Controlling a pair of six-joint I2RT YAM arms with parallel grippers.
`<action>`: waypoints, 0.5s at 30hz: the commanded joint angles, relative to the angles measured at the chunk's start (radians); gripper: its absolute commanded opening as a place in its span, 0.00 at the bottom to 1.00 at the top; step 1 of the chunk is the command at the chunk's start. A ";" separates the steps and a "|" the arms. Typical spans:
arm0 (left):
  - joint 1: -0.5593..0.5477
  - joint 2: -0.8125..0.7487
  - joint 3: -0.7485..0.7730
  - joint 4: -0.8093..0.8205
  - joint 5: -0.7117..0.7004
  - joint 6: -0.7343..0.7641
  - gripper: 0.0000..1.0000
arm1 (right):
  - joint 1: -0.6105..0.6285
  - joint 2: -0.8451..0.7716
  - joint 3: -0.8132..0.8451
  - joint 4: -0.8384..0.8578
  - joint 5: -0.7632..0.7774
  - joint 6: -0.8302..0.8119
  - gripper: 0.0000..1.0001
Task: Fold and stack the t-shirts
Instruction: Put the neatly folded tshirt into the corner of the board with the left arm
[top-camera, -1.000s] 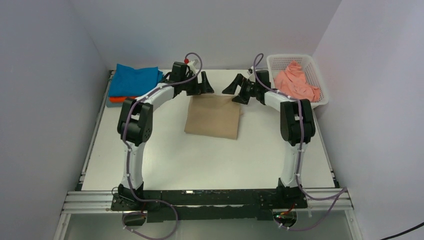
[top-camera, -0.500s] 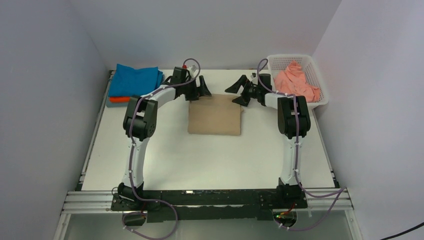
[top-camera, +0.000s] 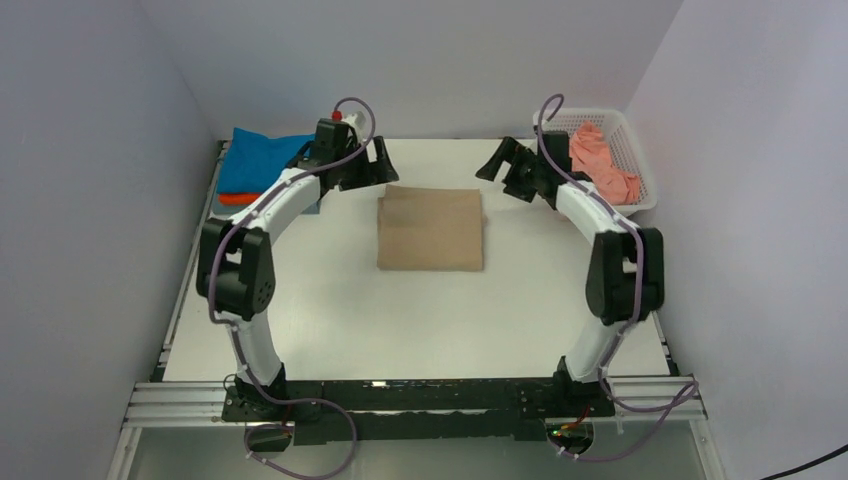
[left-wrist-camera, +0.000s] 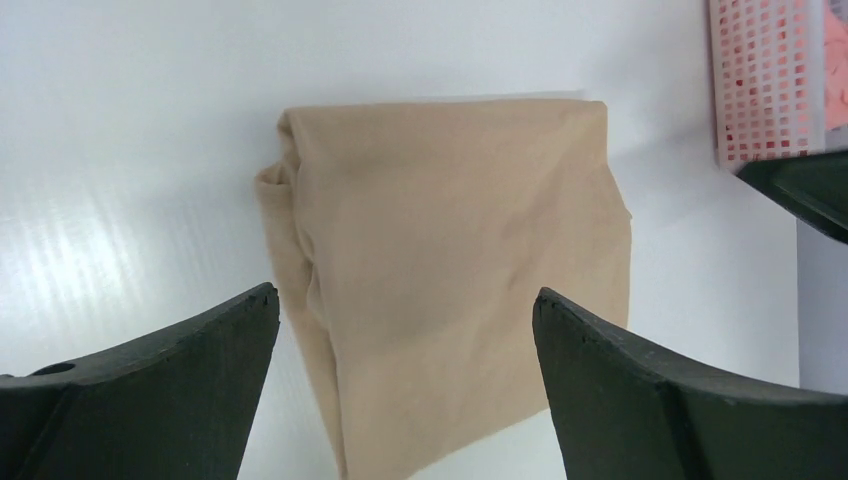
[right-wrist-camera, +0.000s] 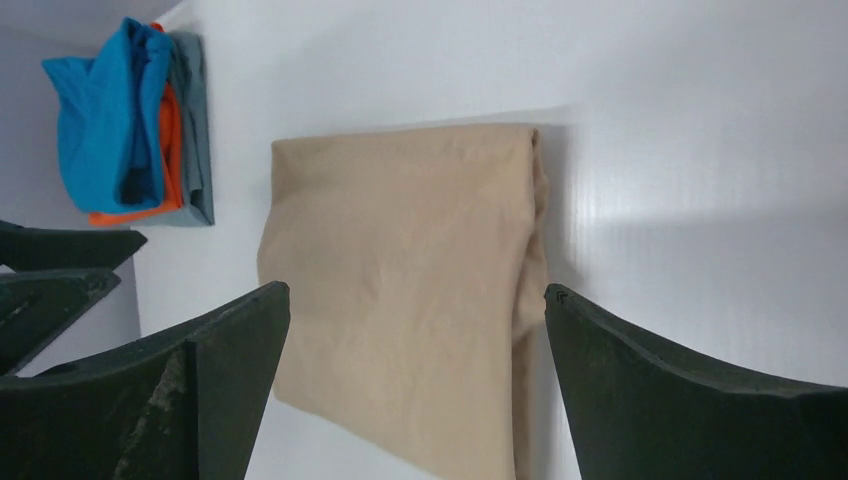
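Note:
A tan t-shirt (top-camera: 430, 230) lies folded into a flat rectangle on the white table, also seen in the left wrist view (left-wrist-camera: 450, 250) and the right wrist view (right-wrist-camera: 400, 290). My left gripper (top-camera: 380, 163) hovers open off its far left corner, holding nothing (left-wrist-camera: 405, 300). Off the far right corner my right gripper (top-camera: 503, 172) is open and empty too (right-wrist-camera: 415, 295). At the far left is a pile with a blue t-shirt (top-camera: 255, 158) on top, an orange-red one (right-wrist-camera: 160, 150) and a grey one (right-wrist-camera: 195, 130) under it. A salmon pink t-shirt (top-camera: 598, 163) lies crumpled in the basket.
The white mesh basket (top-camera: 642, 195) stands at the far right corner against the wall. Grey walls close in the table on the left, back and right. The black arm bases and metal rail (top-camera: 420, 395) run along the near edge.
Both grippers have drawn back and outward from the tan t-shirt's far edge, the left to the left and the right to the right. The shirt now lies squared and flat.

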 joint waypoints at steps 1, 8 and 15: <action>-0.001 -0.055 -0.083 -0.027 -0.113 0.029 0.99 | -0.007 -0.230 -0.169 0.028 0.160 -0.042 1.00; -0.001 0.030 -0.112 -0.025 -0.060 0.040 0.99 | -0.006 -0.512 -0.385 0.018 0.313 -0.040 1.00; -0.008 0.131 -0.102 0.020 0.005 0.002 0.99 | -0.008 -0.668 -0.464 -0.048 0.406 -0.078 1.00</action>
